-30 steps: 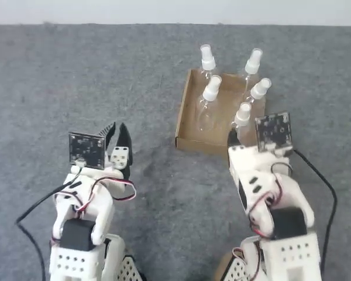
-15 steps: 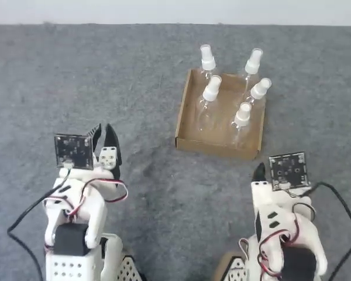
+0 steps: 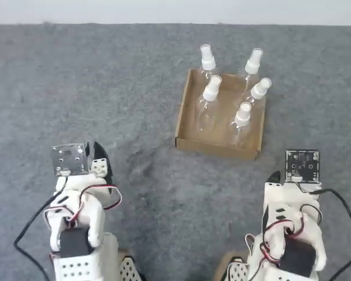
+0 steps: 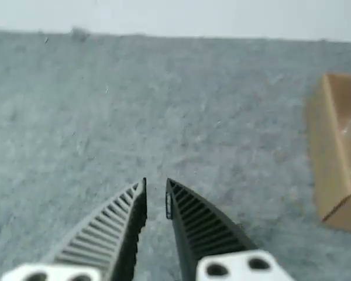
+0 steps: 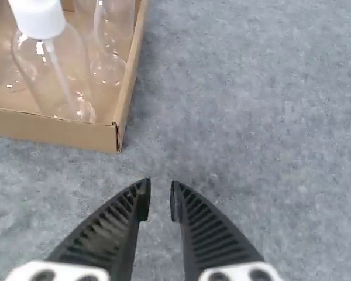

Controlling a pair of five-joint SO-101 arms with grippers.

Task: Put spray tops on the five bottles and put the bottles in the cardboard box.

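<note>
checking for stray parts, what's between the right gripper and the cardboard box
Nothing: bare grey carpet between the right gripper and the near wall of the cardboard box, seen in the right wrist view.

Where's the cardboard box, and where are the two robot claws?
cardboard box [image 3: 217, 147], high view, near wall.
left gripper [image 4: 156, 192], left wrist view, between its fingertips.
right gripper [image 5: 159, 194], right wrist view, between its fingertips.
</note>
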